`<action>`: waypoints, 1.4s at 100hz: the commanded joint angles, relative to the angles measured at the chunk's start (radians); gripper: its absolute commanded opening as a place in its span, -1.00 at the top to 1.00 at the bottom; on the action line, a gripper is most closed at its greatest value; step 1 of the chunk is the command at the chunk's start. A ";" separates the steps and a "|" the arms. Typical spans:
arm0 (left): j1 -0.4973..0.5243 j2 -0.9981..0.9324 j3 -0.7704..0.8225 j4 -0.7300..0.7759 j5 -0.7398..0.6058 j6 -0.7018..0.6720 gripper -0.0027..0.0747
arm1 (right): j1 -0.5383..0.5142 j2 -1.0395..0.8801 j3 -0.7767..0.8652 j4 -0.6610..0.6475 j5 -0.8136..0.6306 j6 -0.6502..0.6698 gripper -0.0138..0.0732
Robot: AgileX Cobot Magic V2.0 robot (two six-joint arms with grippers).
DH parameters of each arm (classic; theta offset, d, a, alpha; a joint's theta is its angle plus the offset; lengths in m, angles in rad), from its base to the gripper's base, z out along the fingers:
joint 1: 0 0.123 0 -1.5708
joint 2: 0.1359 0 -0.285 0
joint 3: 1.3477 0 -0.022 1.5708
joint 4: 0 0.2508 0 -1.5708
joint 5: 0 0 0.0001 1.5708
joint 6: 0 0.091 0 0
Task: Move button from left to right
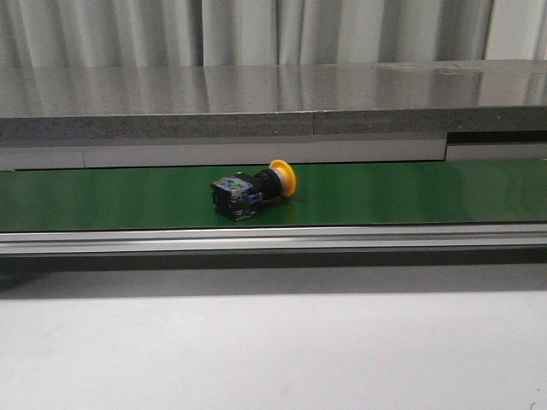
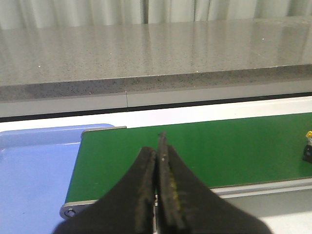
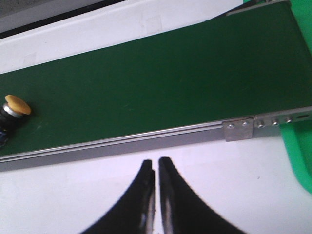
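The button [image 1: 253, 190] lies on its side on the green conveyor belt [image 1: 410, 192] near the middle, yellow cap toward the right, black base with bluish marks toward the left. It shows at the edge of the left wrist view [image 2: 308, 148] and at the edge of the right wrist view [image 3: 11, 113]. My left gripper [image 2: 159, 148] is shut and empty over the belt's left end, far from the button. My right gripper [image 3: 156, 165] is shut and empty over the white table in front of the belt. Neither gripper shows in the front view.
A blue tray [image 2: 34, 170] lies past the belt's left end. A green container edge [image 3: 300, 161] sits past the belt's right end. A grey stone ledge [image 1: 273, 102] runs behind the belt. A metal rail [image 1: 273, 239] borders the belt's front, with white table [image 1: 273, 350] before it.
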 commanded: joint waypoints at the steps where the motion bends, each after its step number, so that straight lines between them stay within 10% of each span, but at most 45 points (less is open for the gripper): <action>1: -0.004 0.007 -0.030 -0.012 -0.082 -0.001 0.98 | 0.003 0.011 -0.036 0.061 -0.044 0.000 0.19; 24: -0.004 0.007 -0.030 -0.012 -0.082 -0.001 0.98 | 0.003 0.011 -0.036 0.087 -0.048 0.000 -0.66; 140: -0.004 0.007 -0.030 -0.012 -0.082 -0.001 0.98 | 0.304 0.607 -0.254 0.360 -0.227 -0.032 -0.66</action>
